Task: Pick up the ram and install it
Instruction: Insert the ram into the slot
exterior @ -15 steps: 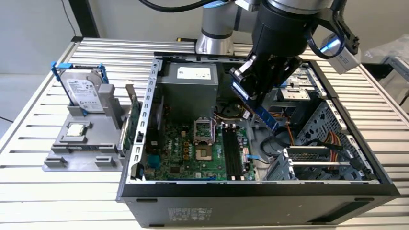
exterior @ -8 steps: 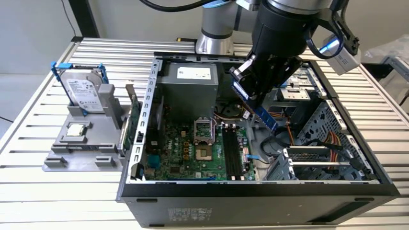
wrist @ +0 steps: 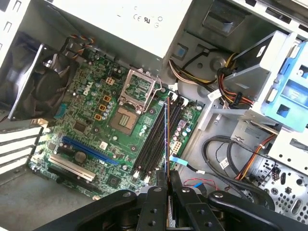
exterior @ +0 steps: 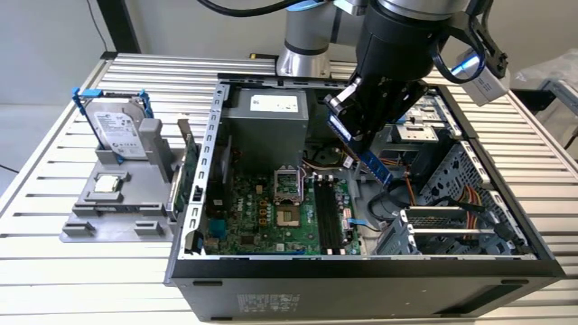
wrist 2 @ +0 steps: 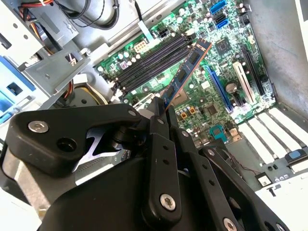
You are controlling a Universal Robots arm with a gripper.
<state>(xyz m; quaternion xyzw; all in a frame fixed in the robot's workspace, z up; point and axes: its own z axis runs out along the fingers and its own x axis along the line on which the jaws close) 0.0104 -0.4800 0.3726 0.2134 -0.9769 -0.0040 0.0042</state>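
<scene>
The end effector (exterior: 359, 135) grips the ram (exterior: 375, 166) (a thin blue stick), holding it tilted above the open case (exterior: 361, 288). The case sits mid-counter (exterior: 81, 284), its slots (exterior: 329, 217) below the ram.

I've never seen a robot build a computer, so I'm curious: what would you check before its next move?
1. Grip of the jaws on the memory stick: ok.
2. All memory slots empty: ok.
3. In the first wrist view, stick lined up along the slots: ok.
4. Stick seated: not ok, it hangs above the green board.
5. Are the slot end clips open: cannot tell.
6. Loose cables off the slots: ok, they lie beside them.
</scene>
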